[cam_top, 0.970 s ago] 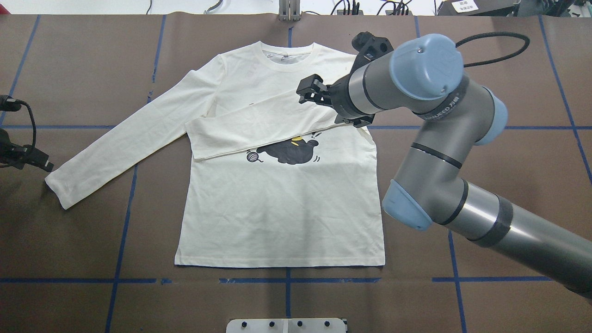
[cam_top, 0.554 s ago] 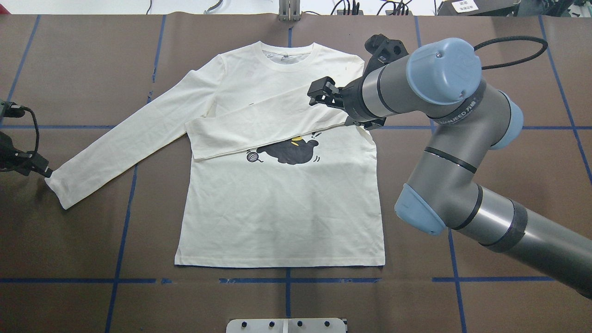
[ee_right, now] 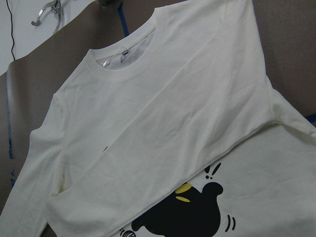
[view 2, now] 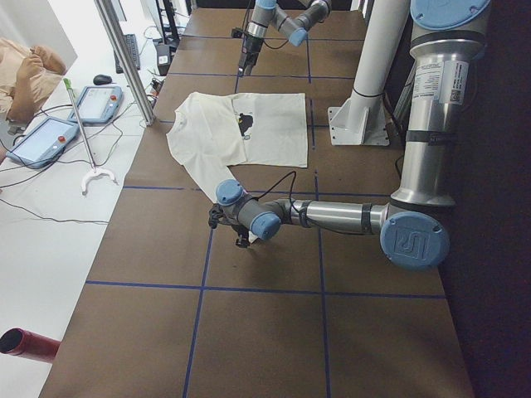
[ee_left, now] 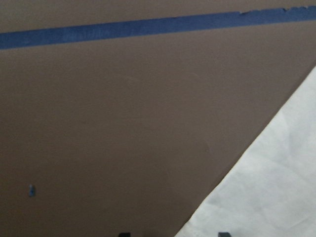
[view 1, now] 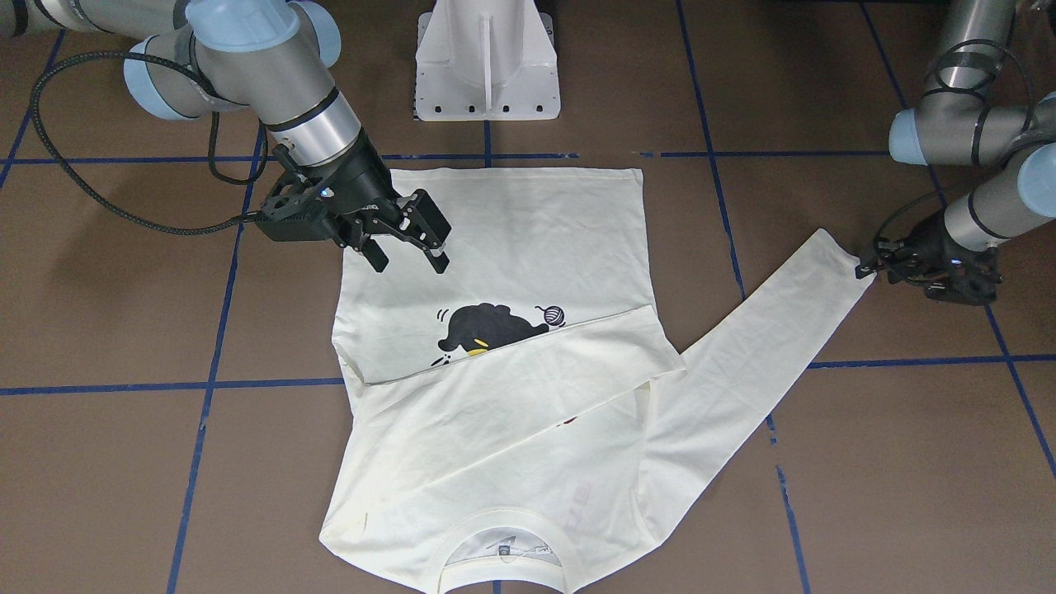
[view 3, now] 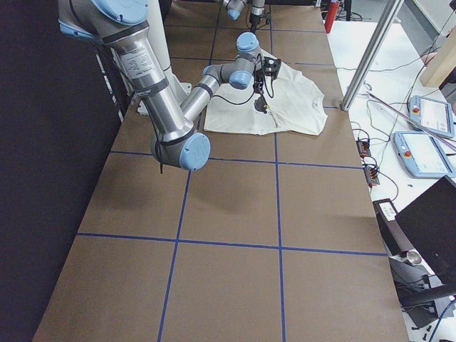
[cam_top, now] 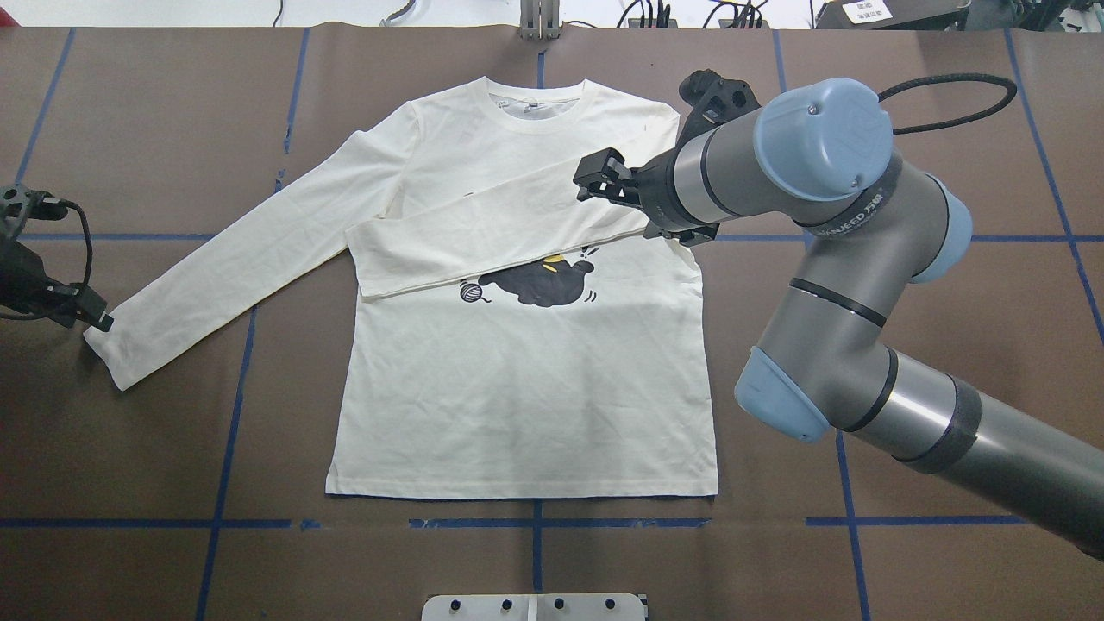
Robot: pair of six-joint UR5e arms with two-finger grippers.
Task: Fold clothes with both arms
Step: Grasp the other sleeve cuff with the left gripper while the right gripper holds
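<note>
Nearest my base, the hem of the shirt runs straight, just past a tape line on the table. The shirt lies flat with the print up and the hem toward me.

A little farther out on my left, my left claw is low at the table, right at the corner of the cuff. I cannot tell whether it touches the cloth. Its wrist camera shows my two fingertips set apart at the bottom edge, with the cuff's edge lying on the table between them. So this claw is spread and pinches nothing. From that cuff the spread sleeve slants away toward the shoulder.

Mid-shirt sits the cat with its yarn ball. Just beyond them the folded sleeve lies slantwise across the chest, its cuff end toward my left.

My right claw hangs above the shoulder end of that sleeve, clear of the cloth, jaws apart and empty.

Farthest off is the collar, lying flat near the table's far edge
</note>
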